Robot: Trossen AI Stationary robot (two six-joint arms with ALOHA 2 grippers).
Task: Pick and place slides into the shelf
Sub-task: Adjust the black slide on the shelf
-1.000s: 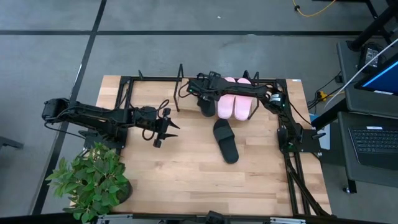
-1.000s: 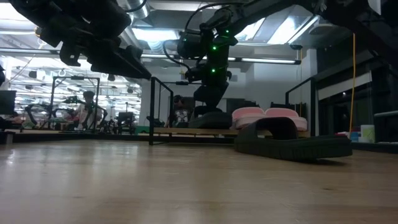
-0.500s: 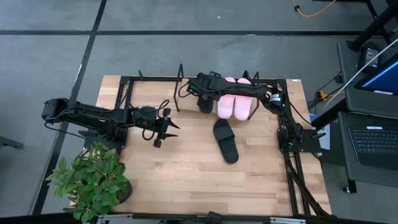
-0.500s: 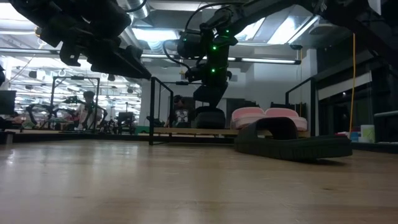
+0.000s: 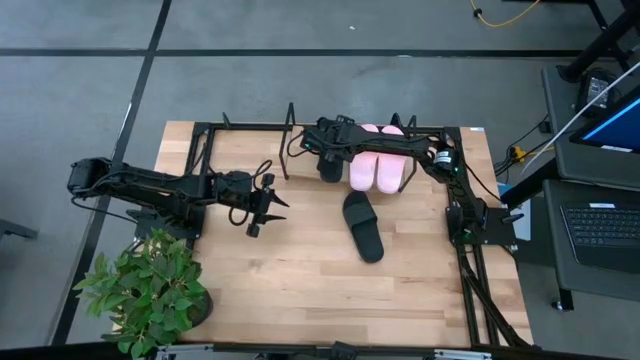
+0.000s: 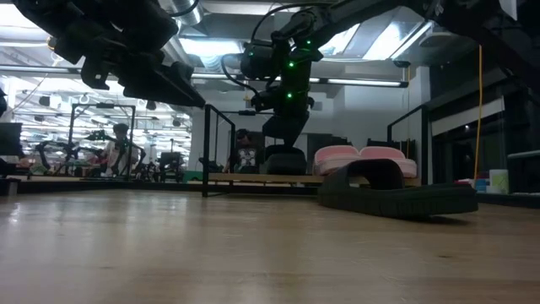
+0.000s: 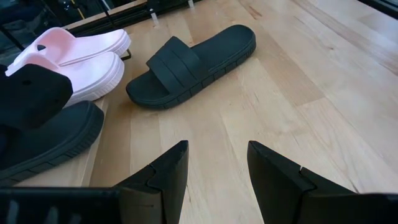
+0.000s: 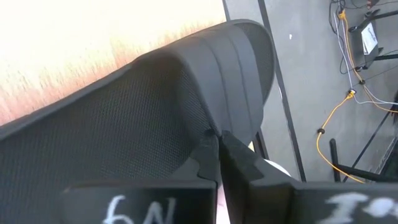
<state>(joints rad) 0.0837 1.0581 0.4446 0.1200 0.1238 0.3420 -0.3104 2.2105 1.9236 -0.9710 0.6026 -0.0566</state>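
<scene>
We look down on a light wooden table [image 5: 300, 280] ringed by grey floor, a potted plant [image 5: 148, 290] at its near left corner, and we see the shelf [image 5: 250, 150] along the far edge with its thin black wire frame. The right gripper [image 5: 328, 150] sits over that shelf, and in its wrist view we see its fingers [image 8: 208, 155] pinched tight on the strap of a black slide [image 8: 155, 124], the sole running away beneath them. From table height we see that slide [image 6: 284, 160] resting on the shelf board directly under the fingers. Just beside it, on the side away from the left arm, we find the two pink slides [image 5: 378, 165] lying side by side on the shelf, touching each other. The second black slide [image 5: 363, 226] lies flat on the table in front of the shelf, well clear of both grippers. The left gripper [image 5: 268, 207] hovers over the bare table, fingers [image 7: 165, 171] spread with nothing between them; ahead of their tips we see that loose black slide.
</scene>
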